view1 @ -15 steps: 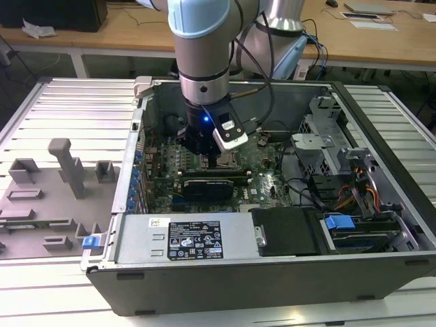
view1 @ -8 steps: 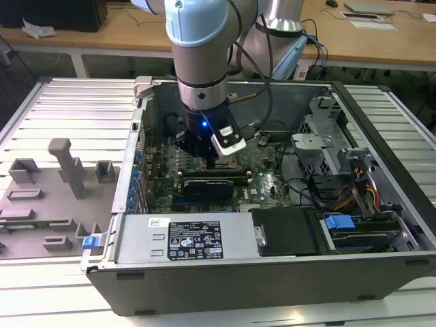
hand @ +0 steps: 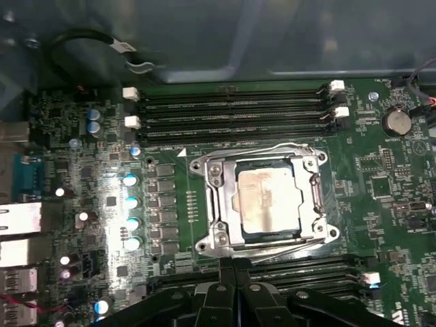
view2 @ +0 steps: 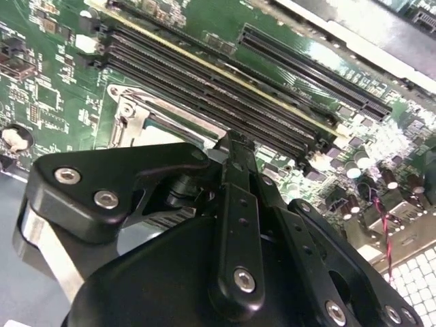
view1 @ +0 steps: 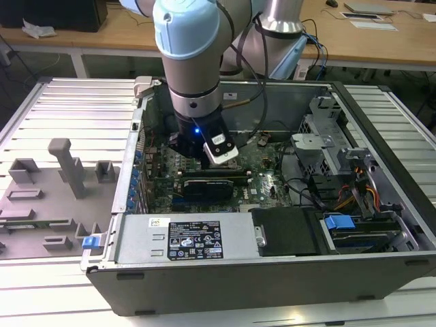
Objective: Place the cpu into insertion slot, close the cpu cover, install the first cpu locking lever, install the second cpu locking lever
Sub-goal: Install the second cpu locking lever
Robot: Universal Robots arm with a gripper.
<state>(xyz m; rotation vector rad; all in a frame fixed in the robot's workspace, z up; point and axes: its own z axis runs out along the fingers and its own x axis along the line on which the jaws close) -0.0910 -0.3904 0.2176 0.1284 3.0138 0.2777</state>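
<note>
Your gripper (view1: 204, 151) hangs low inside the open computer case (view1: 381, 204), its black fingers (hand: 231, 272) drawn together at the tips and holding nothing, as both wrist views show.

In the first wrist view, the cpu (hand: 267, 199) lies just ahead of those fingertips, seated in the insertion slot (hand: 231, 199), its dull tan top framed by the cpu cover (hand: 216, 197), which lies flat around it. Thin wire locking levers (hand: 272, 147) run along the cover's far edge and its near edge; whether they are latched you cannot tell from here.

Room is tight around the socket. On the far side of the cover from the gripper sit long black memory slots (hand: 231, 112), and another bank (hand: 300, 269) lies beside the fingertips, on either side of them. Capacitors and power chokes (hand: 129, 211) stand in rows off one side of the cover, apart from its edge, and bare green motherboard (hand: 381, 197) lies on the other.

In the exterior view, the arm's wrist (view1: 194, 75) drops between the case's rear wall and the black card (view1: 208, 185) below the gripper; the drive cage (view1: 323, 129) stands well apart, to the exterior view's right. A grey fixture tray (view1: 41, 197) lies outside the case.
</note>
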